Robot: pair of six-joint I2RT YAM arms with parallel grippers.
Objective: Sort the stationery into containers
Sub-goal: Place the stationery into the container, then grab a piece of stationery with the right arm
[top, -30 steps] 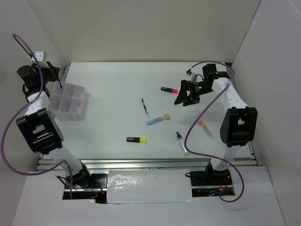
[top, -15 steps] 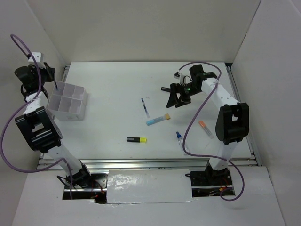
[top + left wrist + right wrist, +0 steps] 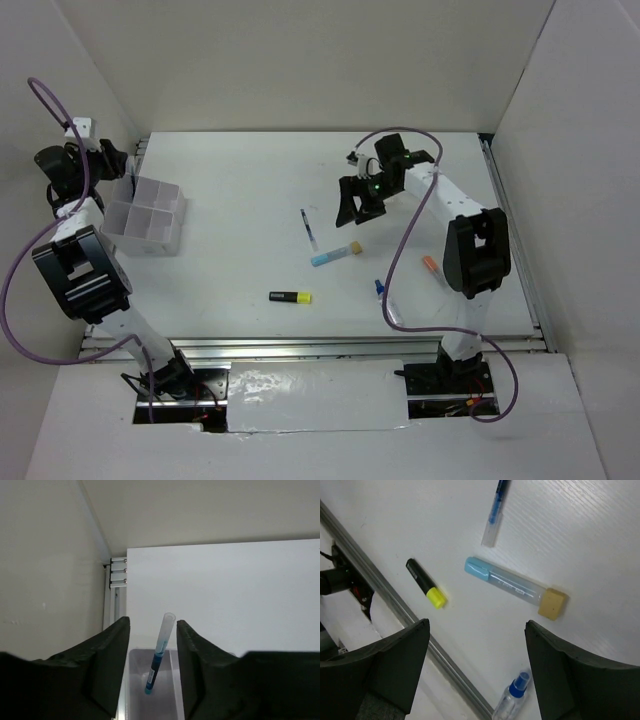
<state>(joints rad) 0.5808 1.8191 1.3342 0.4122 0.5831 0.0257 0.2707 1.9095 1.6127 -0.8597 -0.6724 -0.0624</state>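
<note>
Left wrist view shows the fingers (image 3: 107,650) of the left gripper (image 3: 151,625) parted around the thin pen (image 3: 159,652), which leans freely inside 1 compartment of the organizer box (image 3: 140,243), so this item seems sorted. Within 1 second the right gripper (image 3: 476,625), spread wide and empty, has swung toward the middle, near the thin blue pen on the table, probably its next target.

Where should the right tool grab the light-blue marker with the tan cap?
Mid-barrel, from straight above, closing across the narrow width. The light-blue marker lies flat on the table, both long sides clear; its tan cap is blockier.
</note>
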